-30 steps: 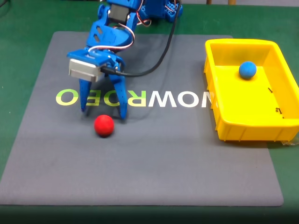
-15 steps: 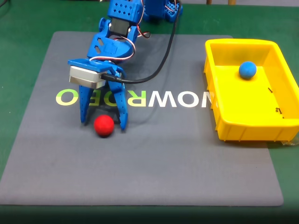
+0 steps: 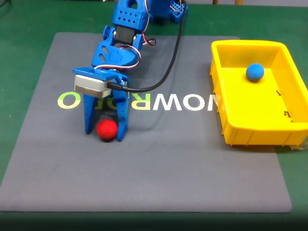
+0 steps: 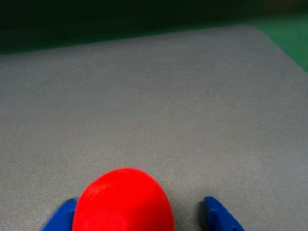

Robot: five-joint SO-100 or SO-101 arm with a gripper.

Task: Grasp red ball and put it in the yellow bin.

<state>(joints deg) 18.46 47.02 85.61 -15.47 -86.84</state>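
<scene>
The red ball [image 3: 107, 129] rests on the grey mat, left of centre in the fixed view. My blue gripper [image 3: 104, 134] points down over it, one finger on each side. In the wrist view the red ball [image 4: 123, 202] sits against the left fingertip [image 4: 62, 217], while the right fingertip [image 4: 217, 216] stands apart from it with mat showing between, so the gripper [image 4: 139, 216] is open. The yellow bin [image 3: 219, 96] stands at the right edge of the mat, well away from the gripper.
A blue ball [image 3: 255, 72] lies inside the yellow bin. The grey mat [image 3: 159, 163] carries white and yellow lettering and lies on a green table. A black cable [image 3: 166, 67] loops from the wrist back to the arm's base at the top.
The gripper has come forward and down over the red ball, which now lies between its fingers. The fingers have narrowed around it. The ball has barely moved.
</scene>
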